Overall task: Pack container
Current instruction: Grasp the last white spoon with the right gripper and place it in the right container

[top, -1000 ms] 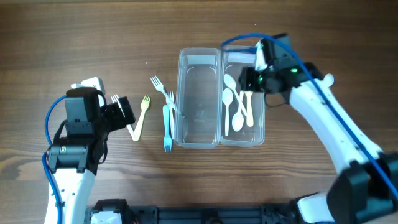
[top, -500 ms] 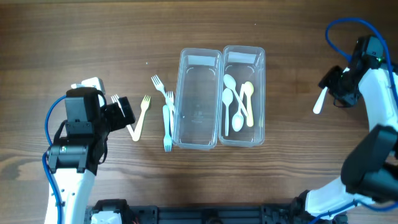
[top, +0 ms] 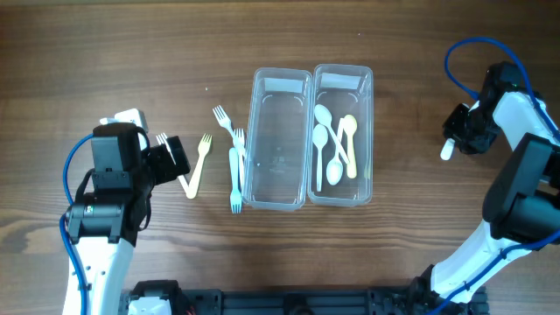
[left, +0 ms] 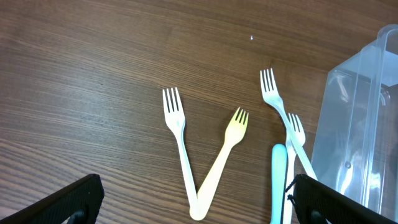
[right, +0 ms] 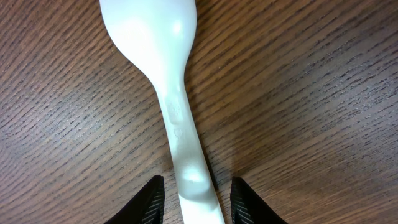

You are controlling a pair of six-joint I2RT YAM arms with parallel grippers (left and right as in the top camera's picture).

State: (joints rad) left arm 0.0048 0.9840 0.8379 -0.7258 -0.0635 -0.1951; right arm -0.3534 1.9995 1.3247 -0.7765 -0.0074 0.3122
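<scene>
**Mia:** Where is the container?

**Ben:** The container (top: 280,114) sits in the middle of the wooden table (top: 131,52). It is two long clear tubs stuck together side by side. The left wrist camera sees one clear corner of it (left: 360,124) at the right edge.

**Mia:** What is inside?

**Ben:** The right tub holds a few tub spoons (top: 321,140). Most are white and one is cream.

**Mia:** And next to it?

**Ben:** Forks lie on the table on its left side. Two white forks (left: 277,99) and a blue fork (left: 278,180) lie close together, right beside the tub wall. A bit farther left, a cream fork (left: 221,155) and a plain white fork (left: 180,143) make a V, and their handle ends meet.

**Mia:** What is the left claw doing?

**Ben:** The left gripper (left: 196,194) is wide open. It holds nothing and points at the V of forks.

**Mia:** And the right one?

**Ben:** The right gripper (right: 198,194) is far off to the right of the container, near the table's edge. Its fingers (right: 152,199) are pulled in close on both sides of a white spoon (right: 177,99) but do not grip its handle yet. From above, the spoon's handle end (top: 446,150) pokes out of the claw.

**Mia:** Can you read any words?

**Ben:** There is a small raised mark (right: 177,121) on that spoon's handle. It is too faint to read.
</scene>
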